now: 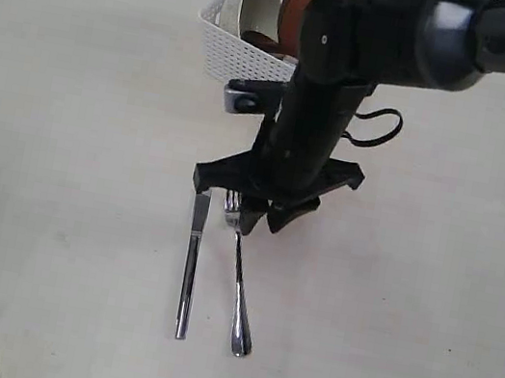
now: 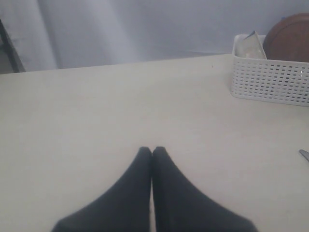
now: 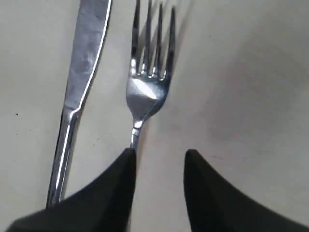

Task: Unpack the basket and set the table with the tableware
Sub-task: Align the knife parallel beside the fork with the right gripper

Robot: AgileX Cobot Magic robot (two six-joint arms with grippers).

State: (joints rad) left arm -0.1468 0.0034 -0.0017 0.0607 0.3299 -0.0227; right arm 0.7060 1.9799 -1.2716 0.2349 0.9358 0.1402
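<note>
Right gripper (image 3: 159, 157) of mine hangs low over the table (image 1: 69, 118) with its two black fingers (image 3: 111, 193) apart, holding nothing; the steel fork (image 3: 147, 87) lies flat under it, and one finger is touching the fork's thin neck or is just beside it, I cannot tell which; the steel knife (image 3: 87, 58) lies just beside the fork, pointing the same way, near but not touching; my left gripper (image 2: 152, 151) is pressed together with nothing in it, over bare table; the white basket (image 1: 232, 53) sits behind, with the off-white bowl (image 1: 251, 3) and the round brown plate (image 2: 289, 36) inside, so I think most of the job is not done yet; if I slide sideways before going up, that finger could push the fork into the knife and leave them crooked; if I swing to the basket too low, my arm could bump its rim and shove it.
</note>
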